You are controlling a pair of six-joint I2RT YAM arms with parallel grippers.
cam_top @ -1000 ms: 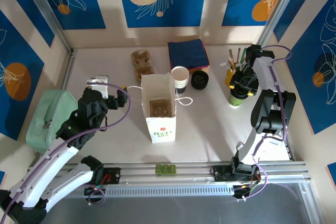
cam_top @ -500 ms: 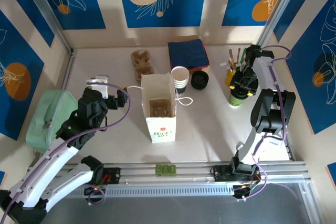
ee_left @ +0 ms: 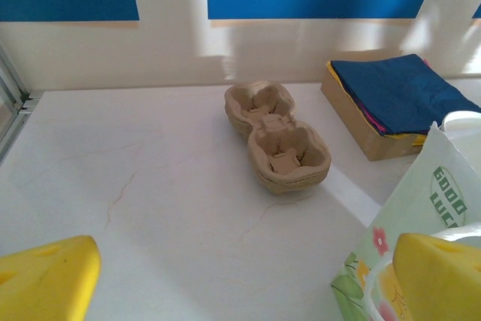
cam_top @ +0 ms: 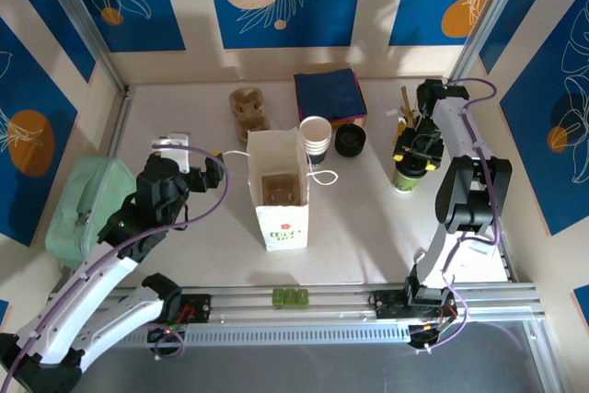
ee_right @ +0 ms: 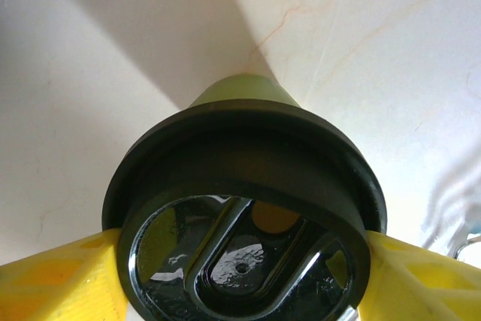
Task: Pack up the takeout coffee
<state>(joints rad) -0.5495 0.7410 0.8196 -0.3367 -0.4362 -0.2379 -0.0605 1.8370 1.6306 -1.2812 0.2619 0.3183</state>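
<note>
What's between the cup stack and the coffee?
The black lids, beside the cup stack; then bare table up to the coffee. The top view shows it.

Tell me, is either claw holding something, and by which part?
The right claw grips the coffee cup by its black lid, one finger on each side. The left claw is open and holds nothing.

Your pale tabletop (cam_top: 368, 218) carries: white paper bag (cam_top: 279, 192) at centre; behind it, pulp cup carrier (cam_top: 248, 109), napkin box (cam_top: 329, 94), cup stack (cam_top: 316, 140) beside black lids (cam_top: 350, 139).
</note>
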